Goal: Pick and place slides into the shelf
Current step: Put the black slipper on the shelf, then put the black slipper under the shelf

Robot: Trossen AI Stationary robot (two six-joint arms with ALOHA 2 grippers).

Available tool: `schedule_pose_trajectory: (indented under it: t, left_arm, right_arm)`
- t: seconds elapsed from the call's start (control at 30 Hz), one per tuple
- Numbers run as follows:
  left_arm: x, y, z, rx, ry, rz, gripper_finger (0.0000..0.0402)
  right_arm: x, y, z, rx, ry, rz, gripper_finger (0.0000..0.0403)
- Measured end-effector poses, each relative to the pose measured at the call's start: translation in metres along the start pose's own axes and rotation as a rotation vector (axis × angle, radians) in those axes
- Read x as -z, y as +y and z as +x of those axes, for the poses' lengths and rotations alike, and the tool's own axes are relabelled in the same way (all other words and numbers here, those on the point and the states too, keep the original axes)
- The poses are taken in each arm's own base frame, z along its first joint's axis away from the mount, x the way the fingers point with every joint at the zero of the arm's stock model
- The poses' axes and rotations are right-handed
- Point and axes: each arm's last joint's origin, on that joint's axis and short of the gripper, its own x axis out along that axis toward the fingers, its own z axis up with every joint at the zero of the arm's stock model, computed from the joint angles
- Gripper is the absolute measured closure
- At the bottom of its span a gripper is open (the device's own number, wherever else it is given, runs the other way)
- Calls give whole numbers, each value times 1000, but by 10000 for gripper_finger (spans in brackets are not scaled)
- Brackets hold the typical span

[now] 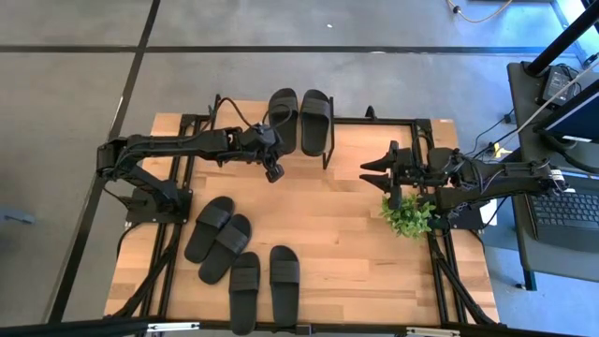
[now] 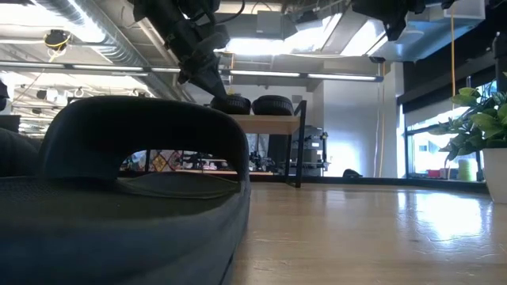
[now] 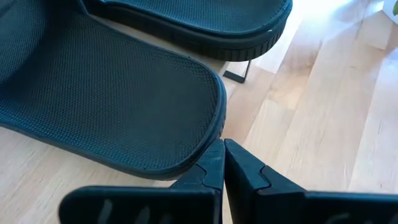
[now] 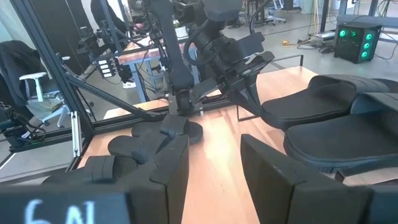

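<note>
Two black slides lie side by side on the shelf's wooden top [image 2: 269, 123] at the table's far edge: the left slide [image 1: 284, 117] and the right slide [image 1: 315, 120]. Four more slides lie on the table's near left part, two slanted [image 1: 211, 227] [image 1: 227, 248] and two straight [image 1: 245, 290] [image 1: 284, 284]. One of them fills the low view's foreground [image 2: 119, 182]. My left gripper [image 1: 274, 154] [image 3: 222, 152] is shut at the left shelf slide's heel. My right gripper [image 1: 370, 176] [image 4: 214, 155] is open, hovering over the table's right part and touching nothing. My left gripper has its shut fingertips [image 3: 214, 158] against the heel rim [image 3: 208, 146] of the left slide on the shelf. It comes slanting down from the table's left side, across the slide's length. The slide lies flat on the shelf top [image 3: 37, 180].
A small green potted plant [image 1: 407, 215] [image 2: 483, 119] stands at the table's right edge, just near of my right gripper. A laptop [image 1: 566, 211] sits beyond the table on the right. Bare wood lies between the shelf and the four slides.
</note>
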Motion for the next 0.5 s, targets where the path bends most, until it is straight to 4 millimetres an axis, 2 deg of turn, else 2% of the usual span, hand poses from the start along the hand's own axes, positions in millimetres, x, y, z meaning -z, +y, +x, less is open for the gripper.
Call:
schedule_pose_trajectory:
  t: [0.17,0.5]
  left_arm:
    - [0,-1,0,14,2,-4,398]
    - [0,-5,-3,162,24,-60,398]
  right_arm:
    - [2,0,0,3,17,-1,257]
    - [2,-1,0,6,25,-23,257]
